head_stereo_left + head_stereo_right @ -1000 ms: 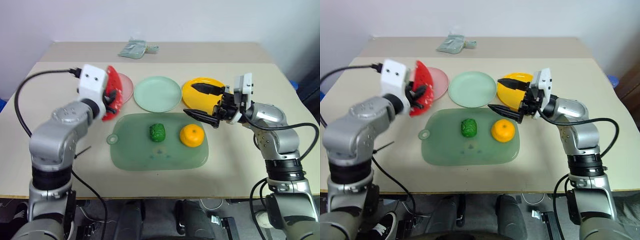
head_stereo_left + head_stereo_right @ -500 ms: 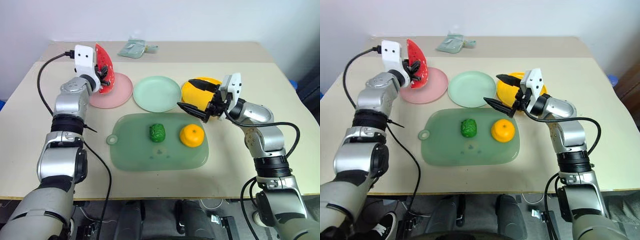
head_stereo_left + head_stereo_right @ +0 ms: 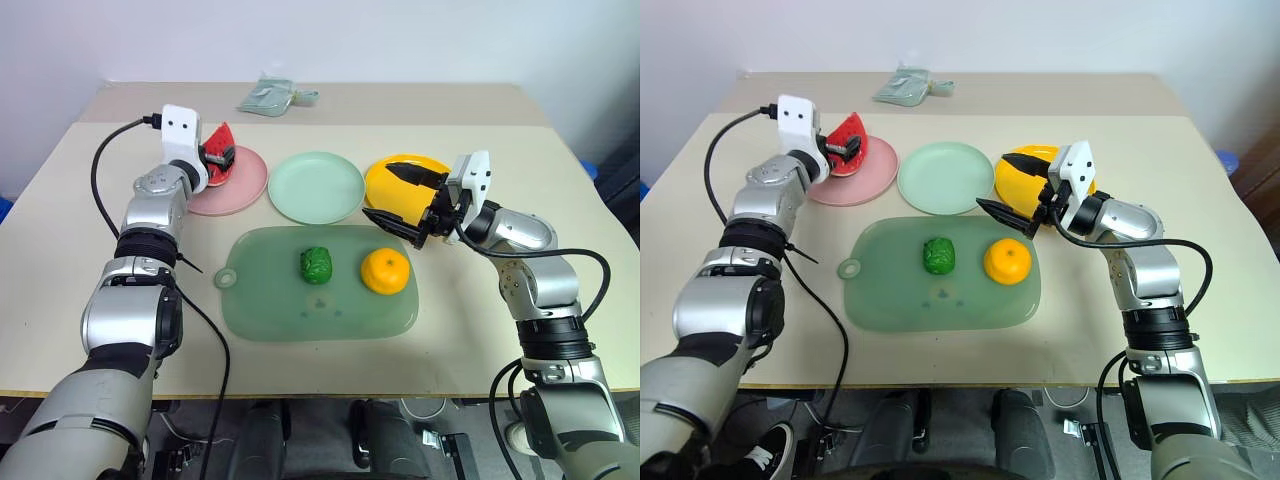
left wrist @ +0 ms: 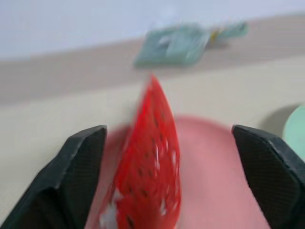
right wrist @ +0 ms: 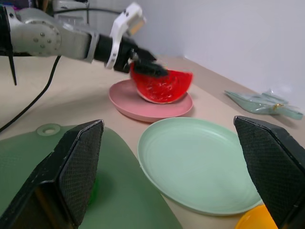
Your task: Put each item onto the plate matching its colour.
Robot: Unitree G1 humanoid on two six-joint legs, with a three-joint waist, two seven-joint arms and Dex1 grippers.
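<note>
The watermelon (image 3: pixel 847 130) rests on the pink plate (image 3: pixel 868 178), between the wide-open, empty jaws of the left gripper (image 3: pixel 843 147). It could be knocked off if they are pulled away crookedly. The right gripper (image 3: pixel 1015 186) is open and empty.

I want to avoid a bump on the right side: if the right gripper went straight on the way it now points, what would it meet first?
Probably the left gripper or the watermelon wedge: the right gripper points across the pale green plate toward the pink plate with the watermelon wedge. It is high enough to pass above the green plate.
</note>
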